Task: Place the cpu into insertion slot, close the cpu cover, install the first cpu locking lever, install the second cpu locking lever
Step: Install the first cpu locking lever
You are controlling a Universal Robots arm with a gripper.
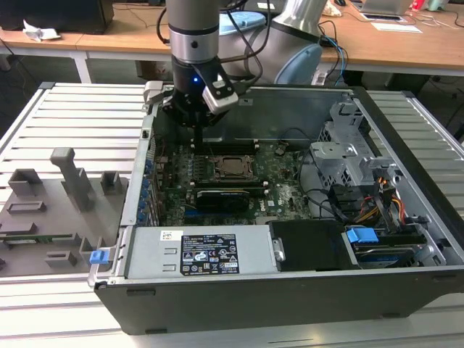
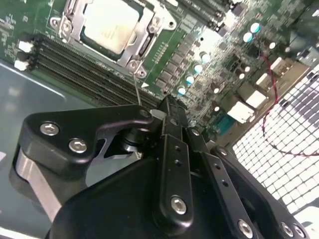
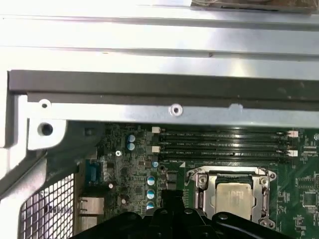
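**Component condition.** The cpu [image 2: 107, 27] presents a silvery-grey metal top and lies flat in the insertion slot [image 1: 217, 165]. The cpu cover [image 2: 148, 31], a thin silver frame with a square cut-out, lies down around the chip.

**Location.** The socket sits on the motherboard [image 1: 290, 192], close beside the gripper [image 2: 167, 102] and lower than its fingertips. The memory slots [image 3: 224, 142] lie on both sides of the socket.

**Quantities.** One cpu, one insertion slot, one cpu cover, about eight memory slots, one visible wire lever [image 2: 136, 84].

**End effector.** The jaws stand narrow, the fingers drawn together. The wire lever rises from the socket corner to the fingertips. Whether it is clamped between them cannot be determined.

**View differences.**
- The exterior view gives the whole open computer case [image 1: 290, 290], the arm above it, and a grey fixture tray [image 1: 43, 217] outside the case.
- The second wrist view gives the wire lever and the finger linkage at close range.
- The first wrist view gives the chip [image 3: 233, 196] to the right of the gripper, with four slots beyond it.
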